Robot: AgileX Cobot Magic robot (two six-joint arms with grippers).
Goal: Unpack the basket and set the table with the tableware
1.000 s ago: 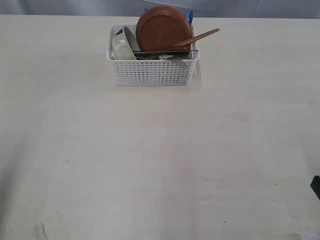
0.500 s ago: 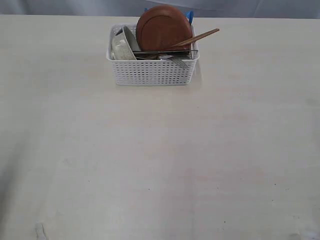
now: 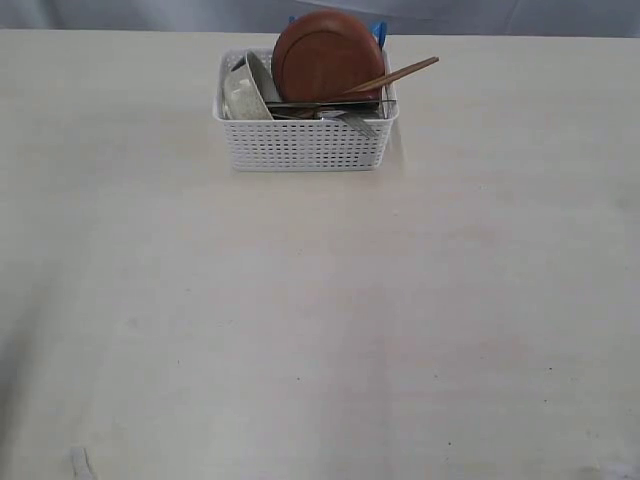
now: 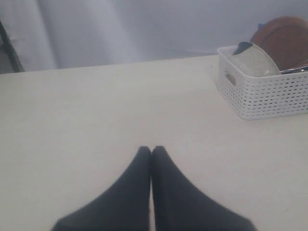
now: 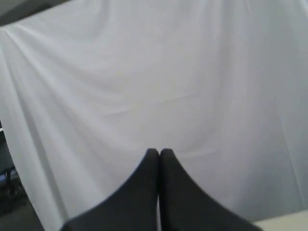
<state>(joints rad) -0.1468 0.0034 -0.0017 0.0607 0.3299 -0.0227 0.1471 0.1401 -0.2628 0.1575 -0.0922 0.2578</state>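
Well, my left gripper (image 4: 151,150) and right gripper (image 5: 159,151) are both pressed together, empty. The basket (image 3: 303,140) stands on the table (image 3: 320,320), well apart from my left, holding plate (image 3: 325,55), bowl (image 3: 245,90) and chopsticks (image 3: 400,75); my right faces a curtain (image 5: 144,72).

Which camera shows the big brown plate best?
The exterior view. There the brown plate stands on edge in the basket, with nearly its whole round face showing. The left wrist view catches only part of it at the picture's edge. The right wrist view shows none of it, only white cloth.
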